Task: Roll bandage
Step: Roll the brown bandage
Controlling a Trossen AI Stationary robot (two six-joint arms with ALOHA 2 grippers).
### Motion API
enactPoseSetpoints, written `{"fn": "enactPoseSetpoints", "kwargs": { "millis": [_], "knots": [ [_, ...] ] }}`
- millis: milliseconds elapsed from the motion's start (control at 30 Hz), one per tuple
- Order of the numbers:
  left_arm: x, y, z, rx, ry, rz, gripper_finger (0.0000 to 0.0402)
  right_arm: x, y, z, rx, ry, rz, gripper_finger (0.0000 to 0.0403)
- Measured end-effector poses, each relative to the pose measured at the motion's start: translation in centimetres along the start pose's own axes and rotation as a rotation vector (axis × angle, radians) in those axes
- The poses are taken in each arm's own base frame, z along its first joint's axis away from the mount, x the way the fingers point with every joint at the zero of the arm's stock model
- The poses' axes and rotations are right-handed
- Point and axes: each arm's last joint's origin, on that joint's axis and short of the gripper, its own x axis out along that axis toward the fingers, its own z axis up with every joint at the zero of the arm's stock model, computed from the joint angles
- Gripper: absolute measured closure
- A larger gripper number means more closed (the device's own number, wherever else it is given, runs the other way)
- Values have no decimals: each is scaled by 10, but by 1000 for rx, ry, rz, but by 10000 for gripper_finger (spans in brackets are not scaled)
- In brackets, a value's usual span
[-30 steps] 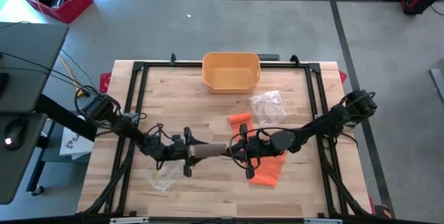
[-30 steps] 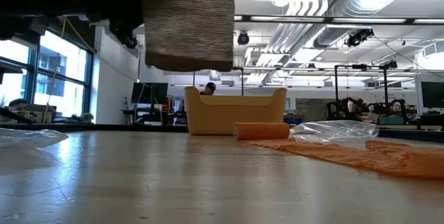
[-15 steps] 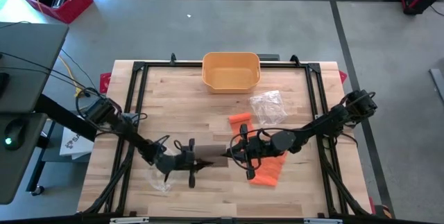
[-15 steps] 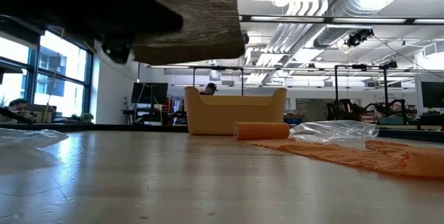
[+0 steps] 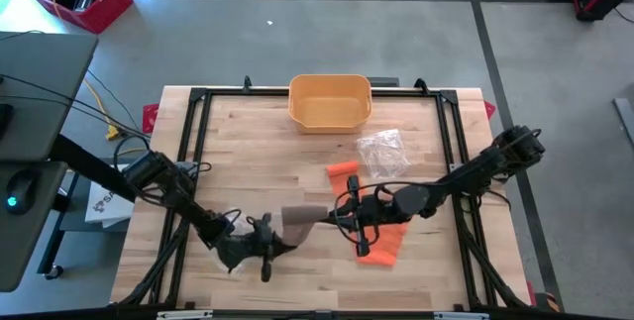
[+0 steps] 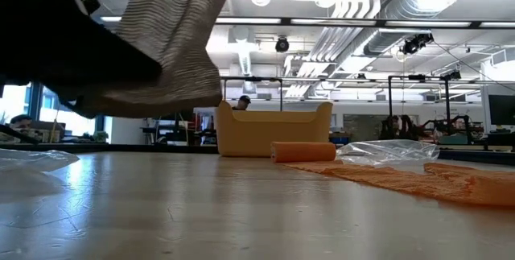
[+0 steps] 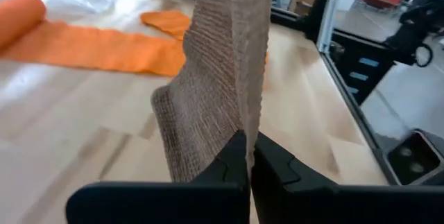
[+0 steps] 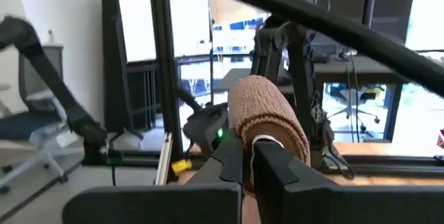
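A tan bandage (image 5: 302,216) hangs in the air over the table's middle, clear of the wood in the low view (image 6: 173,43). One end of it is a roll (image 8: 267,109), and a flat strip (image 7: 222,64) runs from the roll to my left gripper. My left gripper (image 5: 269,247) is near the front edge and is shut on the strip. My right gripper (image 5: 343,215), to its right, is shut on the roll. My left gripper pinches the strip's free end (image 7: 241,123) between its two shut fingers. One layer or several, I cannot tell. The strip runs on past the fingertips toward the roll, twisted and lifted clear of the table. My right gripper pinches the tan roll (image 8: 269,132) between its two fingers, coming roughly level from the table's right. The roll stands out beyond the fingertips and is clear of the table.
An unrolled orange bandage (image 5: 381,243) lies under my right arm, with an orange roll (image 5: 342,168) and a clear plastic bag (image 5: 381,152) behind it. A yellow bin (image 5: 330,102) stands at the far edge. Another clear bag (image 5: 230,257) lies by my left gripper.
My left gripper was half open around the tan strip. It has shut on the strip's end and moved toward the table's near edge. The strip has swung with it and now slants from the roll toward the front, twisted.
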Motion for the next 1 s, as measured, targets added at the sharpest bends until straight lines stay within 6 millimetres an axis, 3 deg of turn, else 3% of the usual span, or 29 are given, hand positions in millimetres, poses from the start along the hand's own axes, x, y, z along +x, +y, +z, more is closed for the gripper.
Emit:
{"fn": "enactPoseSetpoints", "kwargs": {
  "millis": [300,433,567,800,1000],
  "knots": [
    [-2,-19,5,-18,-8,-68,401,-1,-1,-13,-34,129,-11,402],
    [3,-14,8,-22,-18,-36,394,0,-1,-10,-50,100,-11,402],
    [6,-9,6,-11,11,-12,360,0,-1,-7,-39,75,0,402],
    [-1,-8,-10,74,122,22,301,-3,6,-10,36,136,88,402],
    [-8,-18,-13,268,104,61,304,-7,3,-21,111,189,190,402]
  ]
}}
